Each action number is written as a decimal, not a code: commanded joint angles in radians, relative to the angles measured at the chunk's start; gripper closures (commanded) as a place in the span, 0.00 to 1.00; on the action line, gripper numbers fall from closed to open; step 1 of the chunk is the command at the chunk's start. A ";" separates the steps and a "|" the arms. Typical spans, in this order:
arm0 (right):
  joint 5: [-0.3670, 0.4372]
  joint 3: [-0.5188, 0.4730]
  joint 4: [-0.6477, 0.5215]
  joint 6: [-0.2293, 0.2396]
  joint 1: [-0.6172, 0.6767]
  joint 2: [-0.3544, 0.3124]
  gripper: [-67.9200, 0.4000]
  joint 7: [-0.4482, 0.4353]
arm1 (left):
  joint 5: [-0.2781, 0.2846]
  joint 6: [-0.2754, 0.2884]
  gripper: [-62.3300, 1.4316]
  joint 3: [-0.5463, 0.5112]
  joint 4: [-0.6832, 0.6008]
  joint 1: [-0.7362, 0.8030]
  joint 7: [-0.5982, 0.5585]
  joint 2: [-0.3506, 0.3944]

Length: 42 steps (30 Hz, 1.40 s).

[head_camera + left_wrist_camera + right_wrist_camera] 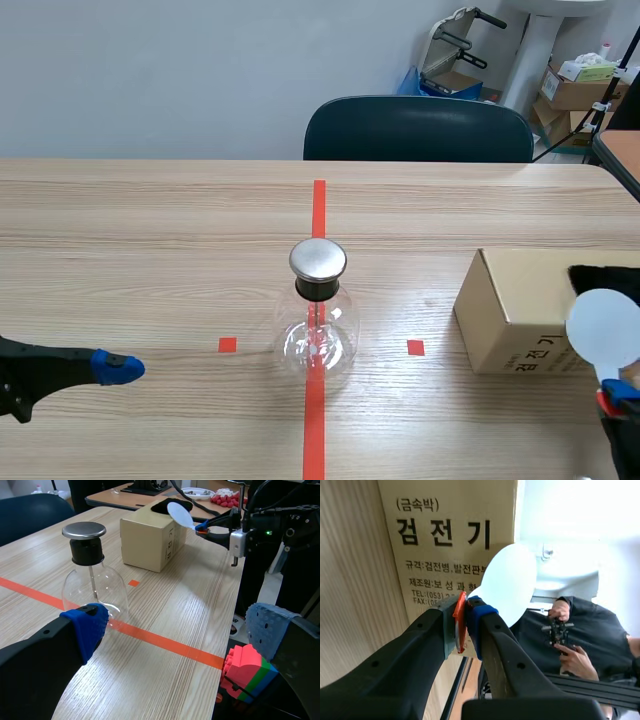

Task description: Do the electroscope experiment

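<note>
- The flask (318, 335) stands mid-frame on the table (150, 250), on the red tape line. Its metal cap (318, 259) is on top, and neither hand touches it.
- Treat the flask as thin glass: probably light, fragile and slippery on its round belly, and easy to tip.
- If you must steady it, take the black neck (318, 288) under the cap, not the bulb.
- Your right hand (465, 617), at lower right of the scene view, is closed on the orange handle (460, 622) of the white disc (603, 329). The disc stands above the fingertips, in front of the box (520, 310).
- The disc looks thin, stiff and very light. On so narrow a handle it could pivot, so keep the grip there and off the disc face.
- Your left hand (115, 368), at lower left, is wide open and holds nothing.
</note>
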<state>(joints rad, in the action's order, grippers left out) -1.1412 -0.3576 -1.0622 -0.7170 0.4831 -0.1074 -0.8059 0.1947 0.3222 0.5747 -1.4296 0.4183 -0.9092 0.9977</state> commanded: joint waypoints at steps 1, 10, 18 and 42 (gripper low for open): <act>0.005 -0.003 -0.006 0.007 0.010 -0.014 0.97 0.078 | 0.008 0.002 0.06 -0.004 -0.016 -0.003 -0.014 -0.003; 0.003 -0.002 -0.006 0.007 0.007 -0.017 0.97 0.123 | 0.008 0.002 0.06 -0.004 -0.016 -0.003 -0.014 -0.003; 0.008 -0.004 -0.006 0.006 0.007 -0.017 0.97 0.204 | 0.008 0.002 0.06 -0.004 -0.016 -0.003 -0.014 -0.003; 0.007 -0.002 -0.006 0.007 0.004 -0.018 0.97 0.102 | 0.007 0.001 0.06 -0.004 -0.016 -0.003 -0.013 -0.003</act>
<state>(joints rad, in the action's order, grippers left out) -1.1362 -0.3580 -1.0622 -0.7143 0.4938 -0.1112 -0.7025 0.1947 0.3222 0.5747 -1.4296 0.4183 -0.9092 0.9977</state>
